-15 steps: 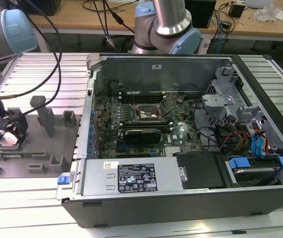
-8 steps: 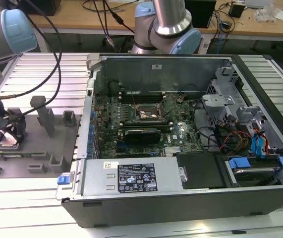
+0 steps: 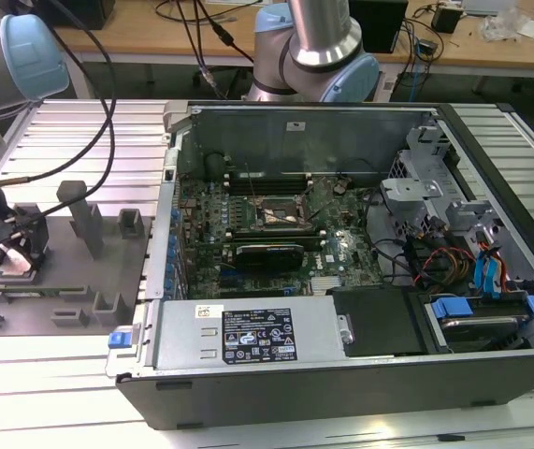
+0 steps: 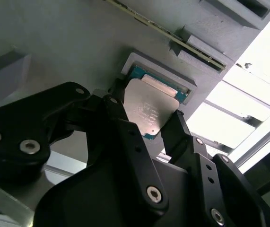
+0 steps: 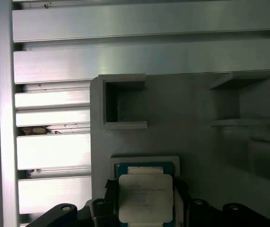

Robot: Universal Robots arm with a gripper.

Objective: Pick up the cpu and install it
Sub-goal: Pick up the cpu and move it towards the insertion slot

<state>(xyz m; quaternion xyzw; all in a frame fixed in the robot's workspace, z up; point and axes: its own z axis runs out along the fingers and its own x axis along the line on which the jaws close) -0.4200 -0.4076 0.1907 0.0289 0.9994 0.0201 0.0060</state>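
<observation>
The cpu (image 4: 150, 101) is a flat square chip with a silvery top and a green rim. In both wrist views it lies over a shallow square pocket of the grey fixture plate (image 5: 191, 132). My gripper (image 4: 146, 120) has one black finger against each of two opposite edges of the cpu (image 5: 145, 201), shut on it. I cannot tell whether the chip has left the pocket. In the exterior view the gripper (image 3: 9, 245) hangs low over the fixture plate (image 3: 70, 281) at the far left. The motherboard socket (image 3: 282, 213) lies open inside the computer case.
The open computer case (image 3: 341, 374) fills the middle and the exterior view's right, with its power supply (image 3: 248, 335) at the front and drive cages (image 3: 435, 210) on the right. Grey upright blocks (image 3: 84, 220) stand on the fixture plate. Cables (image 3: 108, 140) hang over the ribbed metal table.
</observation>
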